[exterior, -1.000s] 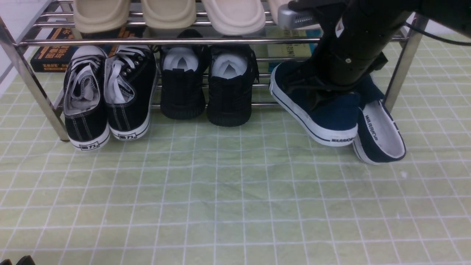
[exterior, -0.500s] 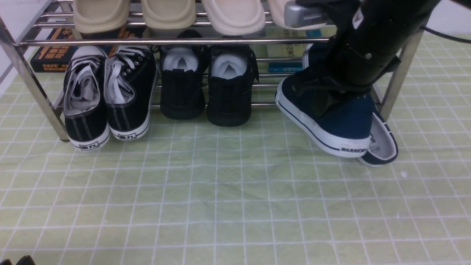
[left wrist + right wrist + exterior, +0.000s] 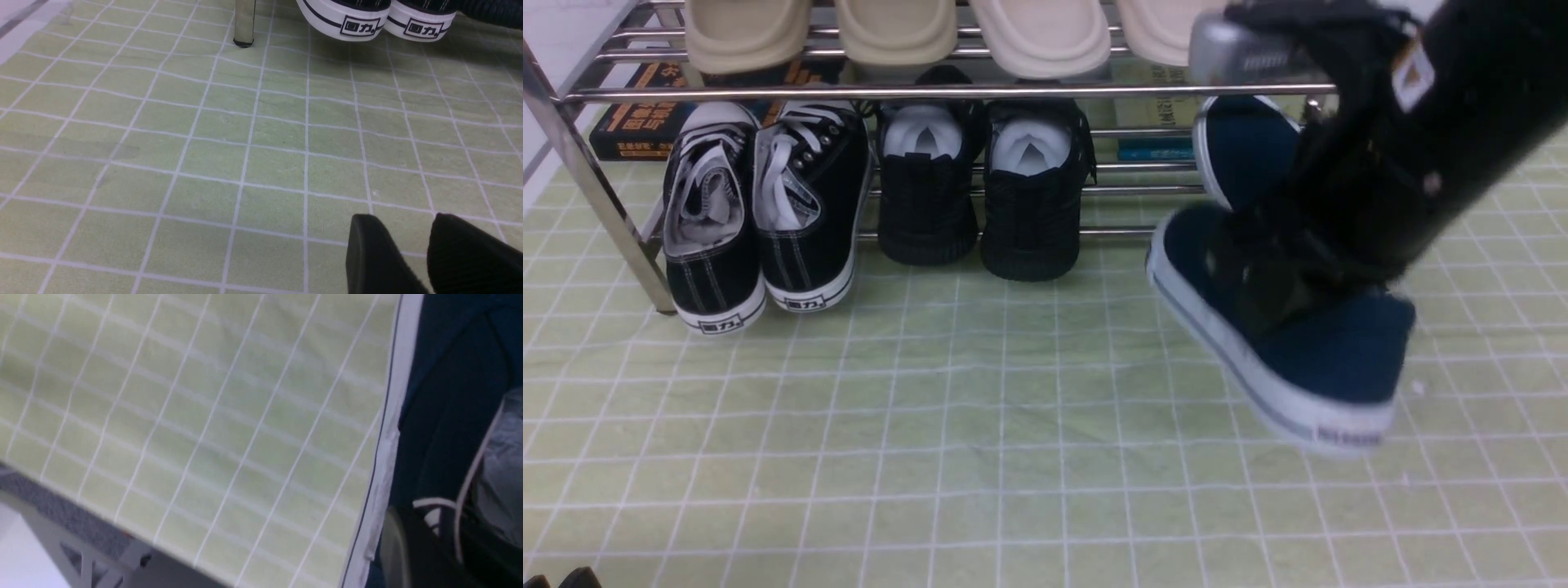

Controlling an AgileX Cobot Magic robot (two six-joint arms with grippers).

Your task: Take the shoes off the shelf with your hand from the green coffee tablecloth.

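Note:
My right gripper [image 3: 1254, 282] is shut on one navy-blue slip-on shoe [image 3: 1339, 359] with a white sole and holds it tilted, heel toward me, above the green checked tablecloth [image 3: 980, 425], in front of the chrome shelf [image 3: 931, 91]. In the right wrist view the gripper [image 3: 425, 543] grips this shoe [image 3: 445, 396] at its opening. The second navy shoe [image 3: 1241, 147] shows its toe in the shelf's lower tier; the rest is hidden behind my arm. My left gripper [image 3: 402, 230] is open and empty, low over the cloth [image 3: 212, 134].
Black lace-up sneakers [image 3: 760, 212] and all-black shoes [image 3: 980, 188] rest on the lower tier. Beige slippers [image 3: 898, 28] lie on the top tier. Books [image 3: 637, 110] lie behind. The shelf's left leg [image 3: 244, 20] and sneaker heels [image 3: 359, 18] show ahead of my left gripper. The table's edge [image 3: 81, 522] shows.
My right arm has pulled the gripped navy shoe out of the shelf, toward me and to the right, and raised it. The second shoe's heel is now hidden. The left arm has not moved.

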